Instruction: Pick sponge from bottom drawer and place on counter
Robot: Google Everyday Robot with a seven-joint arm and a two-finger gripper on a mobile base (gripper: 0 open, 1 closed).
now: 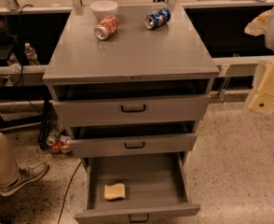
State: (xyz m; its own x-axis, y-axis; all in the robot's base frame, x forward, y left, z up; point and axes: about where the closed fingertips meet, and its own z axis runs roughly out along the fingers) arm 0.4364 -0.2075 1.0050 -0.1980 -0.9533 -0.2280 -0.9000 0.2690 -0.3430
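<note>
- Sponge [115, 191] lies flat in the open bottom drawer [148, 176], front-left.
- Claw [266, 90] at right edge, well apart from cabinet; opening: fully open.
- Surface [137, 52] carries two cans and a bowl.

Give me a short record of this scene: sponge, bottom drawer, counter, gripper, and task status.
sponge: lying flat in the drawer, front left of its floor
bottom drawer: pulled open, nothing else seen inside
counter: holds a white bowl, an orange can and a blue can, both cans on their sides, all near the back
gripper: right edge of view, beside the cabinet, well above the sponge
status: sponge not yet picked
</note>
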